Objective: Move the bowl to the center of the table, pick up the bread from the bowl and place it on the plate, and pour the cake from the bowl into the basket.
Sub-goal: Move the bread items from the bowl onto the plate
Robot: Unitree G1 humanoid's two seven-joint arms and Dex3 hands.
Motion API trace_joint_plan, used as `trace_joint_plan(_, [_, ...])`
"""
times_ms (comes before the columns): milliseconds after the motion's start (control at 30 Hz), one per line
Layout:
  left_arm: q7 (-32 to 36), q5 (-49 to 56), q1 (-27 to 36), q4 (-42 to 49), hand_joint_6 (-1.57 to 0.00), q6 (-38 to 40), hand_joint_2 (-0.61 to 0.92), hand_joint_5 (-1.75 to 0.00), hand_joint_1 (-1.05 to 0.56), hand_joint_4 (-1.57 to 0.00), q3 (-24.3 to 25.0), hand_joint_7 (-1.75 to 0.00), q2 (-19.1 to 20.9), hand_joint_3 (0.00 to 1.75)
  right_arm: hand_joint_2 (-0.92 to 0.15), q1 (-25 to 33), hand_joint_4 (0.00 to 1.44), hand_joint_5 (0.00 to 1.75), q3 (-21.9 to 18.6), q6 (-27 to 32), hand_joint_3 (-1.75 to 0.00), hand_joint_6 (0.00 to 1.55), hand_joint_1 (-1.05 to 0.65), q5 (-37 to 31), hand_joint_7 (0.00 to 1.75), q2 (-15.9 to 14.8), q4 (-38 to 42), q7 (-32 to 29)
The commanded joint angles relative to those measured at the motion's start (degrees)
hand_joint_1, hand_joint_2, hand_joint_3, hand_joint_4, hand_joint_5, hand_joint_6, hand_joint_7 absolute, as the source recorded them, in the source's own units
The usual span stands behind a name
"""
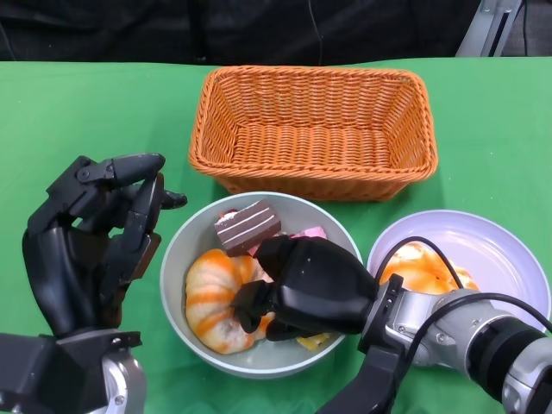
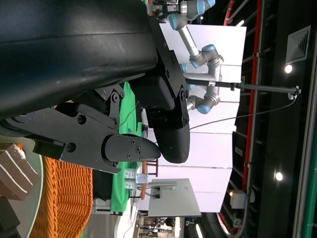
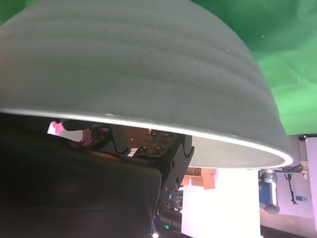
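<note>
With the right robot hand (image 1: 297, 289) closed on the bread (image 1: 220, 297) in the bowl (image 1: 177, 259) and the left robot hand (image 1: 95, 237) released, bread should be lifted straight before being carried right to the plate (image 1: 500, 250)

Bread (image 1: 216, 297), cake (image 1: 247, 227) in bowl (image 1: 177, 254)

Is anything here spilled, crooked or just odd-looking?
Nothing is spilled. The chocolate cake slice lies tilted against the bowl rim, beside the bread under the right hand. The basket sits upright and empty.
</note>
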Motion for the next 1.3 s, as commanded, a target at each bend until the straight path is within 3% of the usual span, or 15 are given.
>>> trace_joint_plan(33, [-0.3,-0.2,0.1,0.4,-1.01,-1.0,0.92,-1.18,-0.16,-0.84,0.5,-0.62,0.6,0.33,-0.83,-0.6,0.59,1.75,0.0,0.6,0.0,0.71,-0.29,-0.7,1.24,-0.3,0.6,-1.8])
trace_joint_plan(467, [0.3,0.6,0.6,-0.1,-1.01,-0.4,0.92,-1.18,-0.16,-0.84,0.3,-0.61,0.4,0.32,-0.81,-0.4,0.58,1.74,-0.1,0.3,0.0,0.72,-0.3,-0.5,1.22,0.2,0.7,-2.4])
trace_joint_plan(700, [-0.2,0.2,0.5,0.0,-1.01,-0.7,0.92,-1.17,-0.17,-0.84,0.2,-0.61,0.5,0.31,-0.79,-0.1,0.6,1.52,0.4,3.5,0.0,0.83,-0.41,-1.5,0.85,0.0,-0.4,-1.1])
trace_joint_plan(867, [0.0,0.3,0.5,-0.1,-1.01,-0.5,0.92,-1.17,-0.17,-0.84,0.2,-0.61,0.4,0.31,-0.77,0.8,0.53,1.35,0.4,6.5,0.0,0.93,-0.56,-1.9,0.44,-0.4,-2.6,2.9])
trace_joint_plan(967, [0.1,0.6,0.5,-0.1,-1.02,-0.5,0.92,-1.17,-0.17,-0.84,0.2,-0.6,0.5,0.31,-0.8,1.2,0.5,1.22,0.4,8.4,0.0,1.0,-0.53,-2.1,0.14,-0.8,-4.6,6.6])
trace_joint_plan(1167, [0.0,0.4,0.5,-0.2,-1.02,-0.6,0.92,-1.17,-0.16,-0.84,0.2,-0.6,0.4,0.32,-0.81,2.0,0.52,1.02,0.1,9.3,0.0,0.95,-0.53,-1.8,0.01,-1.7,-7.8,12.4])
trace_joint_plan(1300, [-0.1,0.2,0.6,-0.3,-1.02,-0.5,0.92,-1.18,-0.16,-0.84,0.1,-0.6,0.3,0.32,-0.82,2.3,0.54,0.97,0.2,10.0,0.0,0.89,-0.55,-1.9,0.0,-2.1,-9.4,15.5])
